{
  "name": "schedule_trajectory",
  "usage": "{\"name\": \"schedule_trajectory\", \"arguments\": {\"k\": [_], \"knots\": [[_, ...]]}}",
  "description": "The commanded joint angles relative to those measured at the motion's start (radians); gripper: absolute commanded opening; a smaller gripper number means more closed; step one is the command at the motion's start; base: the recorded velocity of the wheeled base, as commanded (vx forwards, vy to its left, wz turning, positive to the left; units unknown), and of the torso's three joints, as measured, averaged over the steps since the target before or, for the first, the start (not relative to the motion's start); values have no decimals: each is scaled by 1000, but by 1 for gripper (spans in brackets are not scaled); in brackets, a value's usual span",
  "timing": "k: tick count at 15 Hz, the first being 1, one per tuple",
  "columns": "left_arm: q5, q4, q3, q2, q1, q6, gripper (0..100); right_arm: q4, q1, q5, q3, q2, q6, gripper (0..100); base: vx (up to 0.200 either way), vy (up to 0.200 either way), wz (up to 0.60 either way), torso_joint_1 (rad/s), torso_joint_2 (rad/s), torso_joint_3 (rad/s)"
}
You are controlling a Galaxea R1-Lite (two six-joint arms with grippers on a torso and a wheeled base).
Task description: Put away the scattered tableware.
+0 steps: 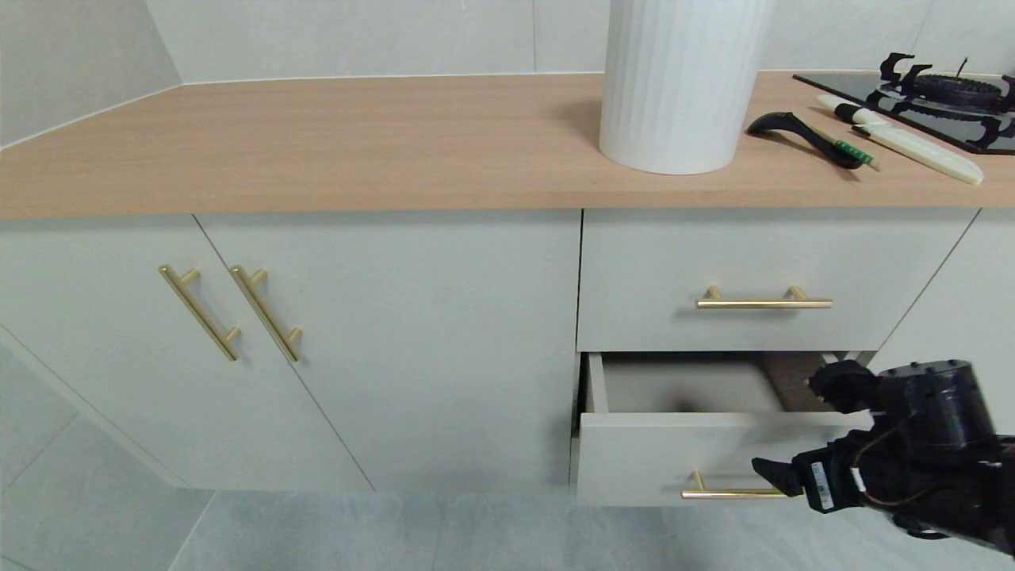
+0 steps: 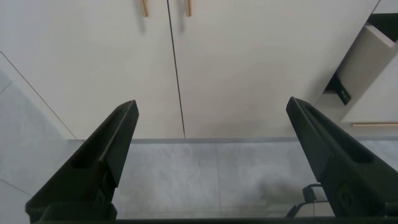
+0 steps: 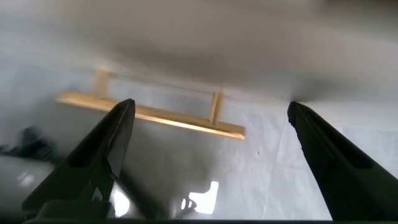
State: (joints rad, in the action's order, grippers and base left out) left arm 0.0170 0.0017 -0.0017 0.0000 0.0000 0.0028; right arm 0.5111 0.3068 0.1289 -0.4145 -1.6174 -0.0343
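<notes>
Grey tiled floor [image 1: 381, 531] under pale doors [image 1: 357, 333]; just before the half-open lower drawer [image 1: 674, 448] and its brass handle [image 1: 725, 493], right gripper [image 1: 805, 432] spread wide. Left of the drawer, low over the floor, left gripper [image 2: 211, 106] equally wide, facing the doors. Above the drawer, on the counter [image 1: 317, 143]: white canister [image 1: 682, 79], then rightward a black spoon [image 1: 781, 123], chopstick [image 1: 852, 149] and white knife [image 1: 912, 144], loose beside the hob [image 1: 944, 91].

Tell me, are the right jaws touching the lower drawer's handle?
Cannot tell. In the head view one jaw of the right gripper overlaps the handle; neither contact nor a gap is plain.
</notes>
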Motion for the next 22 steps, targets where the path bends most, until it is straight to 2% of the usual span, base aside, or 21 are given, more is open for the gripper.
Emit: {"name": "schedule_trajectory", "arguments": {"k": [1, 7, 9, 13, 17, 19, 22], "knots": [[0, 0, 0, 0, 0, 0, 100, -281, 0, -37, -167, 376, -32, 100, 0, 0, 0, 0, 0, 0], [0, 0, 0, 0, 0, 0, 100, -244, 26, -34, -170, 334, -76, 100, 0, 0, 0, 0, 0, 0], [0, 0, 0, 2, 0, 0, 100, -152, 67, -18, -142, 182, -122, 100, 0, 0, 0, 0, 0, 0], [0, 0, 0, 0, 0, 0, 100, 60, 112, 95, -89, 21, -174, 100, 0, 0, 0, 0, 0, 0], [0, 0, 0, 2, 0, 0, 100, 130, 141, 117, -72, -36, -176, 100, 0, 0, 0, 0, 0, 0], [0, 0, 0, 2, 0, 0, 100, 159, 144, 159, -70, -71, -177, 100, 0, 0, 0, 0, 0, 0], [0, 0, 0, 2, 0, 0, 100, 265, 147, 184, -69, -117, -181, 100, 0, 0, 0, 0, 0, 0]]}}
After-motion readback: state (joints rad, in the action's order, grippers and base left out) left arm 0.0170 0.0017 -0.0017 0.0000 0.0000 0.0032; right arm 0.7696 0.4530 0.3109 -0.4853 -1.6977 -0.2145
